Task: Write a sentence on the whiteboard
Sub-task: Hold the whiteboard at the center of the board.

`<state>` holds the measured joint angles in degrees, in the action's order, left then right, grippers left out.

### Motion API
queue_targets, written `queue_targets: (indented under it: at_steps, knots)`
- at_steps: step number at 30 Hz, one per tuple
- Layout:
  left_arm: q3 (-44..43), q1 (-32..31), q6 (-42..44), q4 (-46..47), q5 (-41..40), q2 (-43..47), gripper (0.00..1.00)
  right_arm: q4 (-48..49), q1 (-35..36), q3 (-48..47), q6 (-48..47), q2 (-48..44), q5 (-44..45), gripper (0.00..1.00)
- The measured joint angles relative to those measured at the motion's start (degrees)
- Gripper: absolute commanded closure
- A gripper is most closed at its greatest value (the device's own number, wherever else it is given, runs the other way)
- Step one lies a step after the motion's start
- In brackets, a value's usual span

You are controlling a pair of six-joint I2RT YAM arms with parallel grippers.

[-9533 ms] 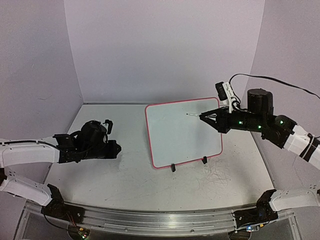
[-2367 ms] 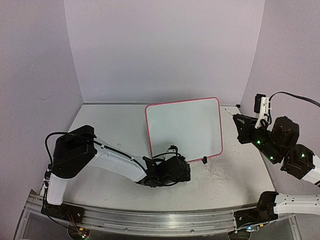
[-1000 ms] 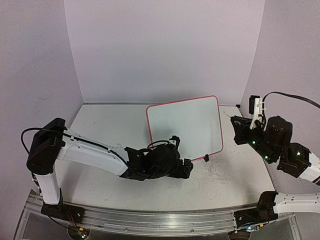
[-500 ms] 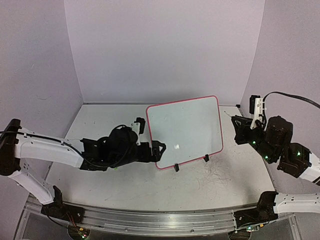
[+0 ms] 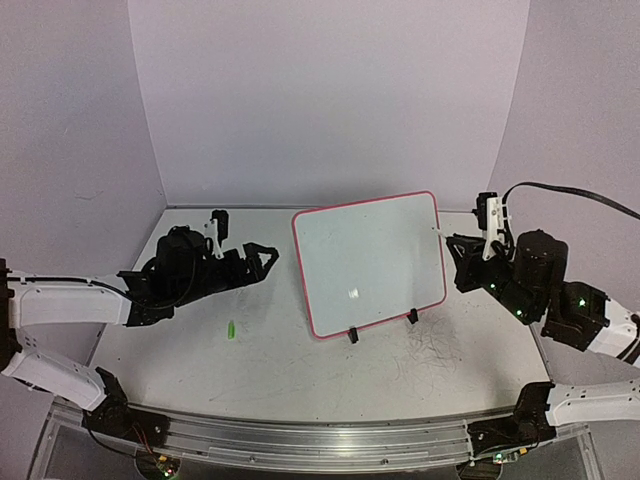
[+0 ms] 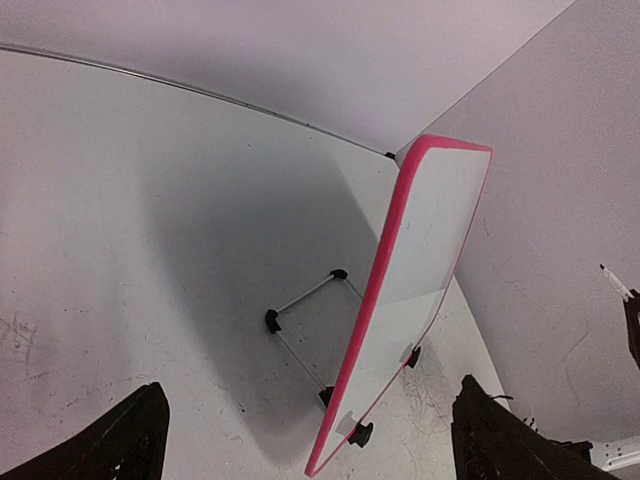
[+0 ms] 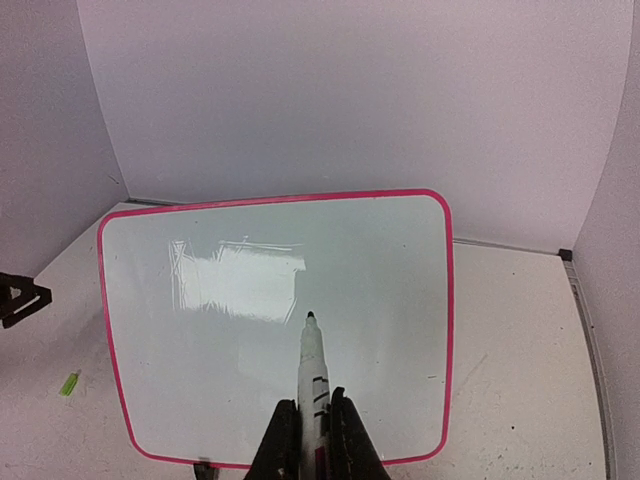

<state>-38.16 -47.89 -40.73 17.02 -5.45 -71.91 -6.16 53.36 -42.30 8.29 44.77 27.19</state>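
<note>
The small pink-rimmed white whiteboard (image 5: 370,260) is blank; all the writing is left to do. The right tool (image 7: 310,435), at its 3 o'clock, pinches a white marker pen (image 7: 312,372); the left tool (image 5: 258,258) gapes, empty.

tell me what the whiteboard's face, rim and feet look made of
Whiteboard face: smooth glossy white, likely coated or laminated board; it mirrors a bright glare patch.
Rim: thin red-pink band, probably plastic, even colour with rounded corners.
Feet: small black clips, plastic or metal; too small to tell.
</note>
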Motion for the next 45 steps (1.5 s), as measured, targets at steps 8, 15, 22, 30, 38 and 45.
queue_targets:
  at_steps: [8, 15, 22, 30, 38, 45]
  knots:
    - [0.7, 2.0, 0.0, 7.5, 9.7, -3.0, 0.01, 2.7, 0.0, 0.0, -1.9, 1.7, -1.3, 1.00]
    - [0.7, 3.1, -0.2, 13.1, 13.4, -9.1, 0.01, 3.4, 0.0, -0.1, -3.2, 3.3, -2.7, 1.00]
    - [0.7, 4.9, -0.6, 14.9, 15.8, -10.5, 0.01, 7.1, 0.0, -0.1, -4.5, 4.8, -2.8, 1.00]
    - [0.7, 5.2, -1.3, 15.7, 16.6, -11.3, 0.07, 8.8, 0.0, -0.1, -5.6, 6.3, -3.1, 1.00]
    - [0.7, 5.2, -1.2, 16.9, 17.7, -15.6, 0.16, 9.4, 0.0, -0.1, -6.2, 8.0, -4.5, 1.00]
    - [0.0, 5.5, -1.1, 21.1, 20.4, -18.1, 0.13, 8.6, 0.0, -2.5, -6.6, 11.5, -7.1, 1.00]
